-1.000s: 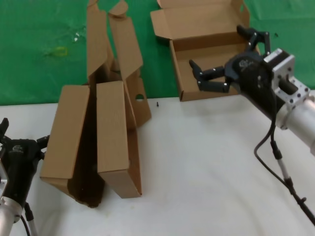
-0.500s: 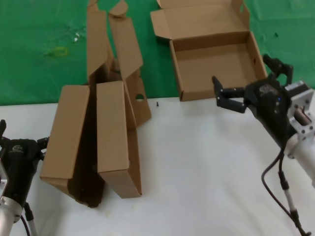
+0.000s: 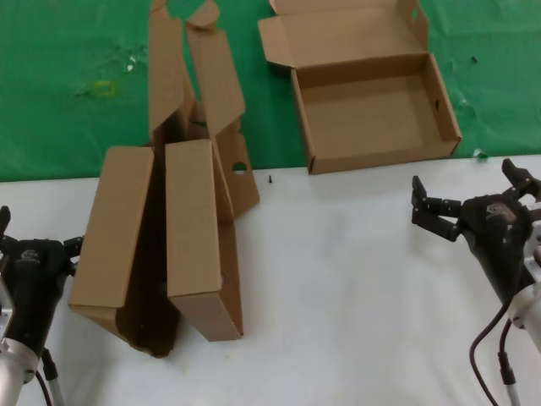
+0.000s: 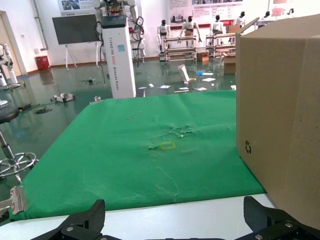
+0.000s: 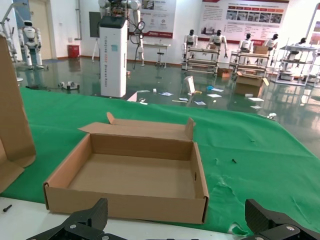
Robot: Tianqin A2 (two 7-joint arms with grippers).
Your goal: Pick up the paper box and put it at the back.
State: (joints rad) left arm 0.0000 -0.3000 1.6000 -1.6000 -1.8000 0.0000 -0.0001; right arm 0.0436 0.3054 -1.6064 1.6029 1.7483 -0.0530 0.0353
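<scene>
Head view: the paper box (image 3: 372, 106) is lying open in the upper right of the frame, resting wholly on the back (image 3: 76, 127), its lid folded away from the robot and its near wall just beyond the cloth's edge. That placement appears to satisfy the task. The right tool (image 3: 469, 199) is hovering over the white counter (image 3: 338, 304) at the right edge, below the box and apart from it, fingers spread and holding nothing. The left tool (image 3: 34, 254) is sitting parked at the lower left, just beside the two other brown boxes (image 3: 169, 237), which are leaning together on their sides in the left half, partly on counter and partly on cloth; I cannot tell its finger state here. A small dark screw (image 3: 270, 179) is lying on the counter near the cloth's edge.

Left wrist view: two black fingertips (image 4: 85, 225) are showing widely parted along the bottom, gripping nothing. A cardboard wall (image 4: 280, 115) is filling the right side. The green cloth, wrinkled and torn mid-frame, is stretching toward a hall with a white pillar (image 4: 120, 55).

Right wrist view: parted fingertips (image 5: 85, 220) are framing the open, empty box at centre, untouched, with a small hole in its side wall. Robot figures and racks are standing on a glossy floor behind.
</scene>
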